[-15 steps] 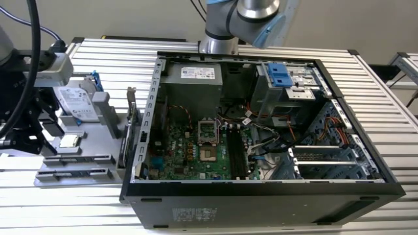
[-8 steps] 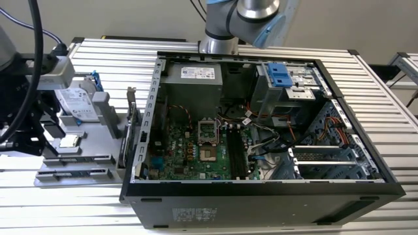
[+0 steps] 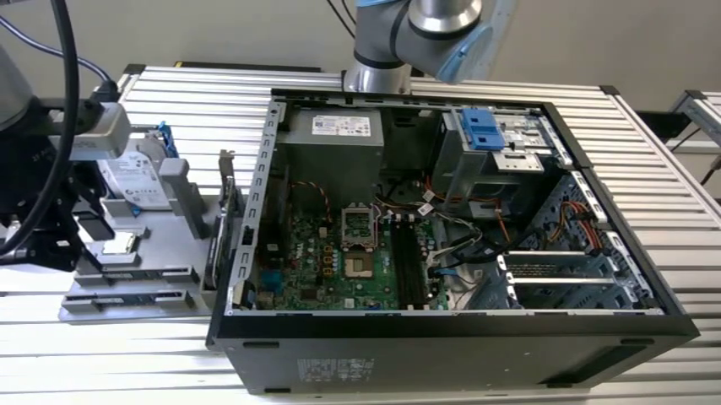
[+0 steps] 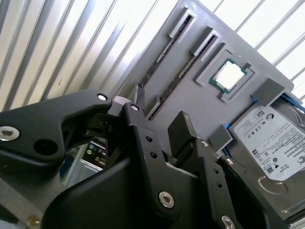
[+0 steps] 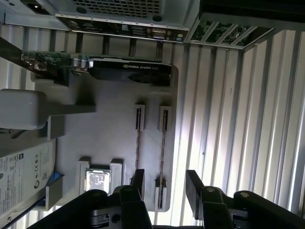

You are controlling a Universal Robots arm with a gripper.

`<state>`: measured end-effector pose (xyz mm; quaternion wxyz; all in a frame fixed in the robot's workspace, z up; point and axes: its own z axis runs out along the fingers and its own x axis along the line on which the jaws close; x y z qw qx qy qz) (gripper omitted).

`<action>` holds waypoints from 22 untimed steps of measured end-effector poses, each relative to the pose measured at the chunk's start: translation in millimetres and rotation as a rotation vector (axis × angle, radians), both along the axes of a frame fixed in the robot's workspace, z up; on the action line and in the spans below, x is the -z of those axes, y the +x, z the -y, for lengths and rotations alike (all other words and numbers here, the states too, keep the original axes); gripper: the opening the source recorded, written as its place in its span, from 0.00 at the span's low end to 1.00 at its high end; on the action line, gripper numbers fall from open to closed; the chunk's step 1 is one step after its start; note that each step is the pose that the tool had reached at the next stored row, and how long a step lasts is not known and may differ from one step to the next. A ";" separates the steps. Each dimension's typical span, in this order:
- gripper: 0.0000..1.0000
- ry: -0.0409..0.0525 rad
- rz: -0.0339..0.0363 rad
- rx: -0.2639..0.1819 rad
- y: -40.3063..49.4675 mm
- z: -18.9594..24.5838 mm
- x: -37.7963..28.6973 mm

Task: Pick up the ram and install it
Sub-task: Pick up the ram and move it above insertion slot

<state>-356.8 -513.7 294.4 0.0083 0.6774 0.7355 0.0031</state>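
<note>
Two rams stand on edge in slotted holders of a grey fixture plate (image 5: 109, 138). One ram (image 5: 163, 143) (image 4: 183, 75) runs straight toward my gripper (image 5: 165, 180) (image 4: 157, 113), which is open. Its black fingers (image 5: 193, 183) stand on either side of that ram's near end, without touching it. The other ram (image 5: 138, 140) (image 4: 167, 50) lies parallel beside it. In the exterior view my gripper (image 3: 51, 249) hangs over the fixture plate (image 3: 169, 287) at the exterior view's left, beside the open computer case (image 3: 451, 329).
On the plate there are also a processor chip (image 5: 97, 181) (image 4: 228, 76), a silver hard drive (image 4: 271, 138) (image 5: 24, 176) and a graphics card (image 5: 128, 71) (image 3: 231, 228) standing on edge next to the case. The table is ribbed aluminium (image 3: 135, 363).
</note>
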 end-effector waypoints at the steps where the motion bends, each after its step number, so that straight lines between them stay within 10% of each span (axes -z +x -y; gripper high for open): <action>1: 1.00 0.0000 0.0001 0.000 0.0 0.0 0.7; 22: 1.00 -0.0002 -0.0002 0.000 0.0 0.0 11.5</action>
